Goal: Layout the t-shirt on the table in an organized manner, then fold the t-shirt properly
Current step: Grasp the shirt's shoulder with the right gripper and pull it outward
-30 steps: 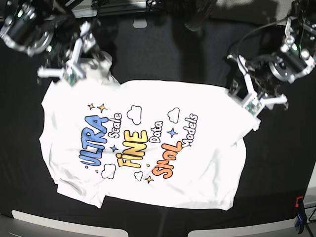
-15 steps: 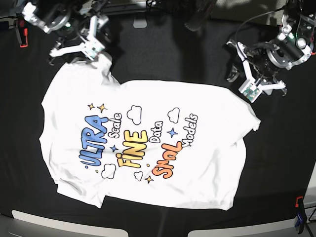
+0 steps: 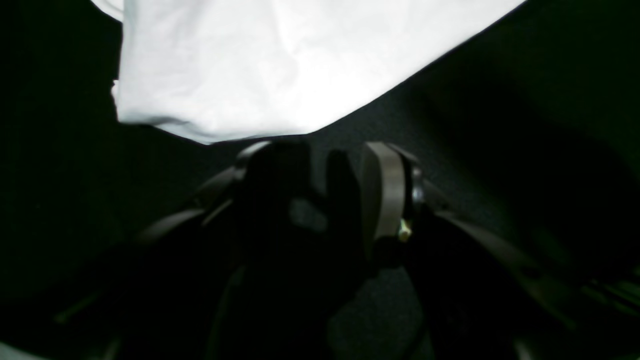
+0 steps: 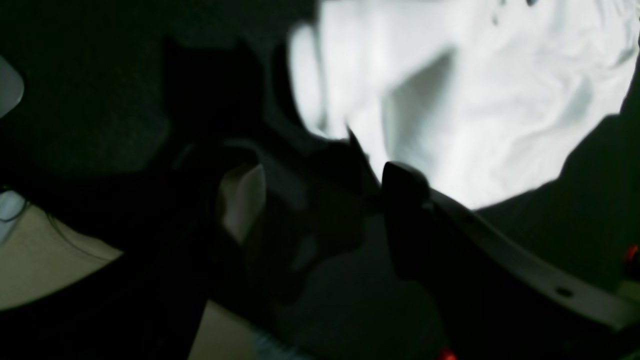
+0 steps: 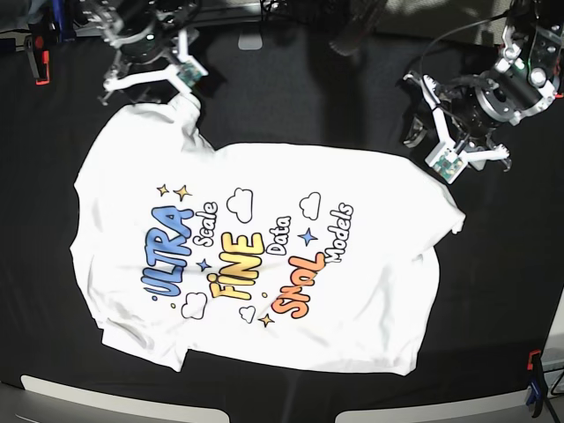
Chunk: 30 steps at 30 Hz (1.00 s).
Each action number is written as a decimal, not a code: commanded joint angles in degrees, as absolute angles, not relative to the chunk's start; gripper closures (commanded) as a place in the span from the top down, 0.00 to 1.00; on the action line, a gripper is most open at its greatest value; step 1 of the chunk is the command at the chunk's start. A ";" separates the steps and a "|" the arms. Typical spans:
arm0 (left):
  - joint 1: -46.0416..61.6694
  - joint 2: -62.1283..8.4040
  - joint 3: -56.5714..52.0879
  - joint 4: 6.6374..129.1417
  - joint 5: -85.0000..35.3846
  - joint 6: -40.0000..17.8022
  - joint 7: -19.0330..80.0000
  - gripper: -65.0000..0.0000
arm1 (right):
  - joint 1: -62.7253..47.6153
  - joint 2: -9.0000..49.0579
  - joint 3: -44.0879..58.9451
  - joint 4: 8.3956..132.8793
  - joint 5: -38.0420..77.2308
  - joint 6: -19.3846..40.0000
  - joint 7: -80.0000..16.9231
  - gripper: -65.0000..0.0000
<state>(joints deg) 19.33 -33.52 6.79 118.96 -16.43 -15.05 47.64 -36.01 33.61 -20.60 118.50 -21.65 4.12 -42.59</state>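
Note:
The white t-shirt [image 5: 264, 256] lies spread print-up on the black-clothed table [image 5: 291, 97], with "ULTRA", "FINE" and "SMOL" showing. One sleeve points up-left and the other right. My right gripper [image 5: 150, 84] hovers open and empty just beyond the up-left sleeve. In the right wrist view the gripper [image 4: 325, 185] has white cloth [image 4: 475, 100] ahead of it. My left gripper [image 5: 471, 161] is open and empty just off the shirt's upper right edge. In the left wrist view the gripper [image 3: 325, 155] sits below the cloth's edge [image 3: 280, 65].
A red clamp [image 5: 35, 57] grips the table's far left edge. A red and blue clamp [image 5: 533, 370] sits at the near right. A small grey object [image 5: 251, 41] lies at the table's far edge. Pale floor [image 4: 50, 260] shows beyond the table.
My right gripper has drawn back from the up-left sleeve, lower and to the right. My left gripper has drawn back a little from the right shoulder. The shirt lies still.

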 commanded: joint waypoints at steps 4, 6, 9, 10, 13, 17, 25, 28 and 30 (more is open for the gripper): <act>18.92 -34.15 6.46 120.09 -16.51 -14.74 46.41 0.40 | -30.55 34.11 -24.43 115.35 -23.53 0.78 -42.00 0.55; 18.92 -34.15 6.46 120.09 -16.51 -14.74 46.44 0.40 | -28.69 34.11 -26.63 113.91 -23.57 0.78 -42.02 0.55; 18.92 -34.15 6.46 120.09 -16.51 -14.74 46.44 0.40 | -27.62 34.11 -29.63 113.43 -23.59 0.75 -42.04 0.55; 18.92 -34.15 6.46 120.09 -16.51 -14.74 46.44 0.40 | -27.59 34.11 -30.46 113.43 -23.59 0.73 -42.02 0.55; 18.92 -34.15 6.46 120.09 -16.51 -14.74 46.44 0.40 | -27.64 34.11 -33.01 113.43 -23.59 0.67 -42.72 0.55; 18.92 -34.15 6.46 120.09 -16.51 -14.74 46.44 0.40 | -27.62 33.93 -33.98 113.43 -26.57 -2.94 -43.33 0.55; 18.92 -34.15 6.46 120.07 -16.49 -14.76 45.41 0.40 | -27.44 33.80 -33.76 113.43 -29.91 -6.74 -43.86 0.20; 18.92 -34.15 6.46 119.44 -15.00 -14.81 39.66 0.40 | -26.85 33.82 -33.78 113.43 -30.13 -6.96 -44.14 0.00; 18.87 -34.15 6.46 118.76 -11.57 -14.79 35.53 0.40 | -26.39 33.80 -33.78 113.45 -31.51 -6.96 -45.21 0.00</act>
